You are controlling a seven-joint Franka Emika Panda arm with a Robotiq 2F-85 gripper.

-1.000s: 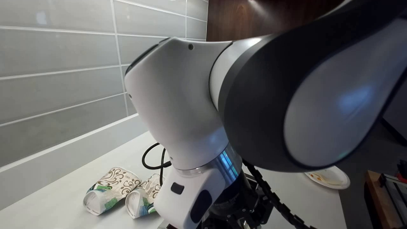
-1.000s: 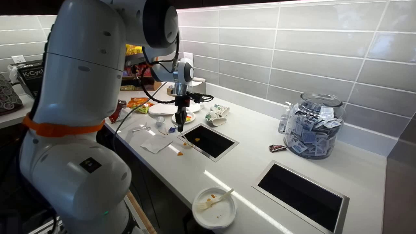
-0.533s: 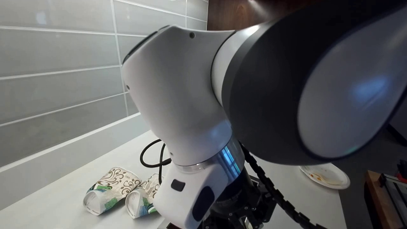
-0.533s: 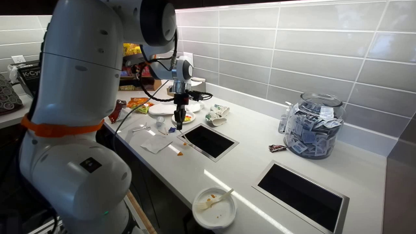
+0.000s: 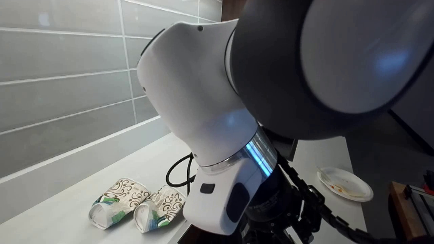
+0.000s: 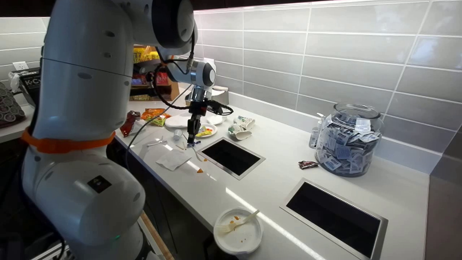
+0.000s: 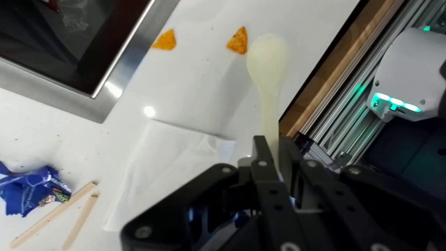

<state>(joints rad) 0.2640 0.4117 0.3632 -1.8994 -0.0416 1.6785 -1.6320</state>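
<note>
We've got the spoon (image 7: 267, 66) pinched in our hand (image 7: 273, 144) over the worktop (image 7: 190, 82). From hand: chip (image 7: 238, 40) 11 o'clock in wrist view; in an exterior view, jar (image 6: 377, 116) of sachets (image 6: 343, 151) 3, plate (image 6: 249, 236) with fork (image 6: 234, 226) 5.

cream spoon (image 7: 268, 62), black gripper (image 7: 273, 143), orange chip (image 7: 238, 41) (flecked darker), blue wrapper (image 7: 31, 191), white cups (image 5: 127, 195) with brown swirls.

Room between cups (image 6: 239, 132) and bottle (image 6: 314, 135)

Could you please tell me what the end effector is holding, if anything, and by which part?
The end effector holds a pale spoon by its handle.
</note>
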